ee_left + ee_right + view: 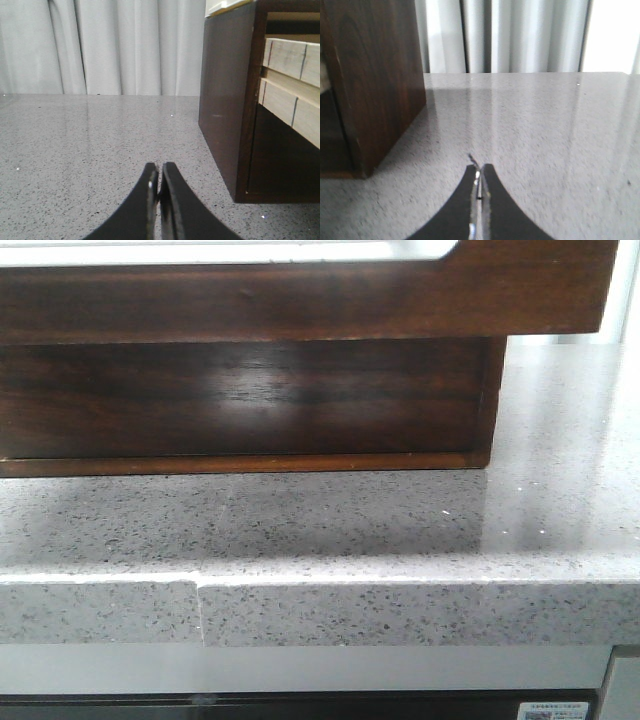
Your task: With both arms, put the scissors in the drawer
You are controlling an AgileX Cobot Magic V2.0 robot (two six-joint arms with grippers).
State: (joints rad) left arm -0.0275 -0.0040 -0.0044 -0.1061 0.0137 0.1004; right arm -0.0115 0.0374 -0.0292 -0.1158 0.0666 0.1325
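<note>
Both arms parked low over the speckled bench [330, 530], left gripper [159, 186] and right gripper [479, 184] jaws closed and empty. Drawer [300, 295] sits ahead between them, pulled out, likely awaiting scissors; none visible.

The drawer [300, 295] front is glossy dark brown wood, and the cabinet [240, 400] face below it is polished enough to mirror a pale glare. The countertop [330, 540] looks like speckled grey stone (smooth, with a soft sheen). The left gripper [159, 186] fingers are matt black, probably plastic. The curtain [110, 45] is pale cloth.
</note>
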